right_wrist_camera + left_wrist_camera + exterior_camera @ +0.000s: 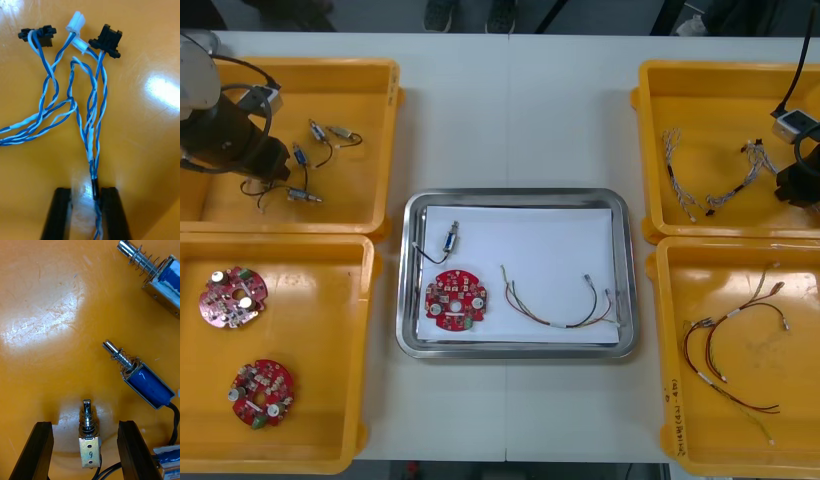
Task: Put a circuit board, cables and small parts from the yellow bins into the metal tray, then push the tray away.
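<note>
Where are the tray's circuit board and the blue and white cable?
Circuit board [455, 300], front view, its red middle.
Blue and white cable [93, 123], right wrist view, twisted strands.

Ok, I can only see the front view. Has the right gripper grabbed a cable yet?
Observer: Not yet. The right gripper is open, with a blue and white cable running between its fingers.
Operator: What's on the cable's ends?
Observer: Black plugs and white plugs.
Operator: And the left gripper?
Observer: The left gripper is open around a small metal part marked 9, with a gap on each side.
</note>
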### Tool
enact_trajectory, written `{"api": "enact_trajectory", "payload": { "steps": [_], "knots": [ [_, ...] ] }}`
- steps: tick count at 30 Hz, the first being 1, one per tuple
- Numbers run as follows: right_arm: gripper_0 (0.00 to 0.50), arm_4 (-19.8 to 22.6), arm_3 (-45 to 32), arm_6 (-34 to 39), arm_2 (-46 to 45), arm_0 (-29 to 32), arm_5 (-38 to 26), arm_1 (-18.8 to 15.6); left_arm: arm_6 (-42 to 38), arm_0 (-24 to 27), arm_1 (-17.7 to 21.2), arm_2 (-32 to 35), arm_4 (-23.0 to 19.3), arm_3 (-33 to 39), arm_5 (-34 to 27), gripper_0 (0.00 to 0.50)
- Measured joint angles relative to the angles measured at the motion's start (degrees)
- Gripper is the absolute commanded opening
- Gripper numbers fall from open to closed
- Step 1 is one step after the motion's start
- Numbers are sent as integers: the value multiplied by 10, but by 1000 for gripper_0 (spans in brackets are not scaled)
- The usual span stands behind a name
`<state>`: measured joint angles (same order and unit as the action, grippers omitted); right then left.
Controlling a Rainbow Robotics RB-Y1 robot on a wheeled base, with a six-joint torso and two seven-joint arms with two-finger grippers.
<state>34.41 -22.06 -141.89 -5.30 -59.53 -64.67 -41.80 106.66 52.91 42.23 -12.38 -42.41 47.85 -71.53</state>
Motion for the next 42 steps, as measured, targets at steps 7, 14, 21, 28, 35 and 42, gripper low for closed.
{"api": "enact_trajectory", "payload": {
  "steps": [7,14,21,28,35,42],
  "knots": [
    [0,1,0,0,0,1,0,0,0,-12,0,0,-2,0,12,500],
    [0,1,-2,0,0,1,-1,0,0,-14,0,-1,-3,0,18,0],
    [0,1,-39,0,0,8,-37,0,0,-14,0,-2,-3,0,21,0],
    [0,-7,-114,1,0,14,-106,0,0,-14,0,-2,-3,4,20,0],
    [0,-25,-177,18,-13,15,-182,0,0,-17,1,5,0,62,-42,0],
    [0,-47,-262,38,-47,18,-288,0,0,-17,1,25,16,138,-121,0]
  ]
}}
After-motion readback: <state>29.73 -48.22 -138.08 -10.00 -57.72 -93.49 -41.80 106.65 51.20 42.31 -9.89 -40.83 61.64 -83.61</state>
